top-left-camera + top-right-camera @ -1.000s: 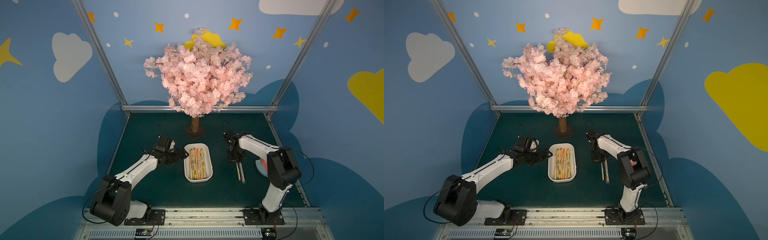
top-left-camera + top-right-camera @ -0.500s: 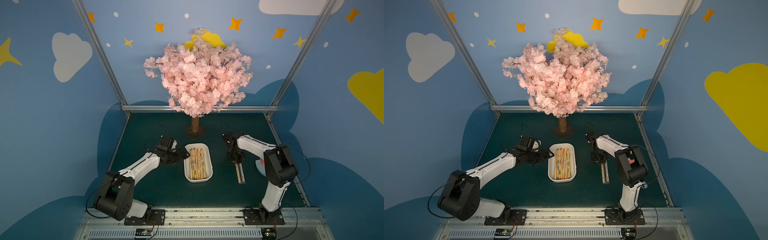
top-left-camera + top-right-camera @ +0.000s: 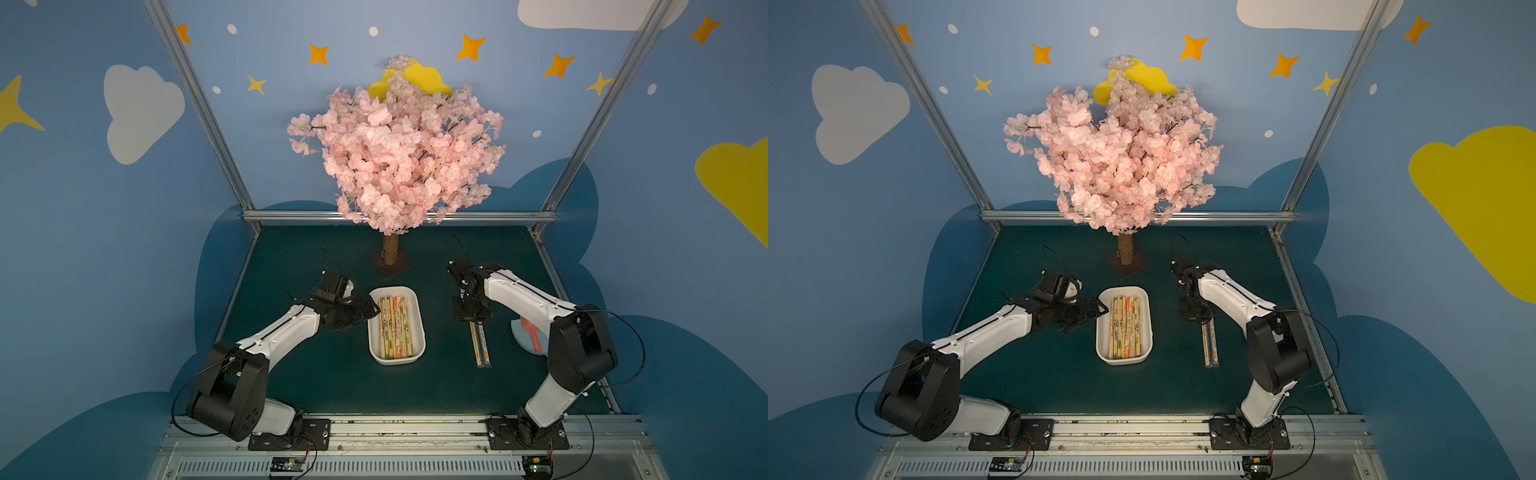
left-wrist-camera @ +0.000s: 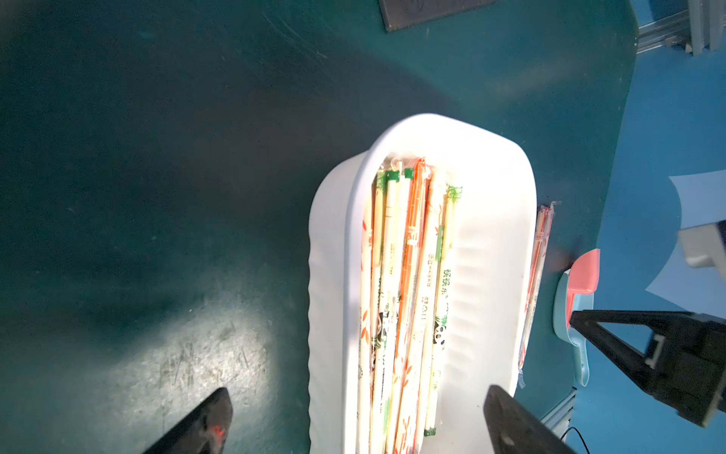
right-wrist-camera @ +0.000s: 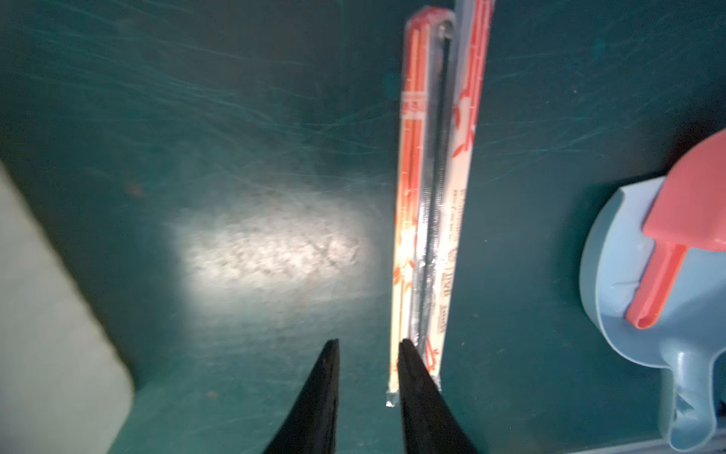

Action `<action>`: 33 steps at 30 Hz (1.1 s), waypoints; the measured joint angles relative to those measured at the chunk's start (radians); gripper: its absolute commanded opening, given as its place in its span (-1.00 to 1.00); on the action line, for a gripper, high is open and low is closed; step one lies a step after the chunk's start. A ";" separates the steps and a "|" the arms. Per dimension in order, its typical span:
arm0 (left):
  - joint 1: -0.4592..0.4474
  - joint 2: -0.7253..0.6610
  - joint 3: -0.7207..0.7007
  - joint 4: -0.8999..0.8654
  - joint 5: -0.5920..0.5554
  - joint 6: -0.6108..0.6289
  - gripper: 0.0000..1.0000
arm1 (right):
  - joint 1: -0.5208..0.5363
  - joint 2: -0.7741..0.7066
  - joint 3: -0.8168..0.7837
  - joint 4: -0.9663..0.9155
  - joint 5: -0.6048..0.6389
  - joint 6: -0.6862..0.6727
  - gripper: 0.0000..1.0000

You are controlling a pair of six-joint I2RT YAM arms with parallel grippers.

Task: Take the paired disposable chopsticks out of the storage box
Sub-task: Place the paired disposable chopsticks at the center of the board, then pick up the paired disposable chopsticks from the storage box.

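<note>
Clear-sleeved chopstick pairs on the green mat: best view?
Right wrist: the clear-sleeved orange-printed chopstick pairs lie close, print visible. Both top views show them small; left wrist, a sliver past the white plastic tray.

Worktop (image 3: 316,374): dark green, scuffed | centre: white storage box (image 3: 397,360) | right-arm side, apart from box: sleeved paired disposable chopsticks (image 3: 480,345), side by side, parallel to box | right edge: light-blue scoop (image 3: 524,340) | rear: blossom tree (image 3: 390,249) on plate.
</note>
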 measured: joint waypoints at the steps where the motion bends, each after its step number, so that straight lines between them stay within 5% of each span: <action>1: 0.000 0.000 0.000 0.000 -0.004 0.001 1.00 | 0.018 -0.024 0.005 0.010 -0.022 0.006 -0.41; 16: 0.066 -0.003 -0.023 -0.008 -0.029 0.003 1.00 | 0.204 -0.061 0.027 0.283 -0.278 0.139 -0.30; 33: 0.098 -0.061 -0.082 -0.009 -0.012 0.002 1.00 | 0.312 0.227 0.188 0.226 -0.200 0.175 -0.45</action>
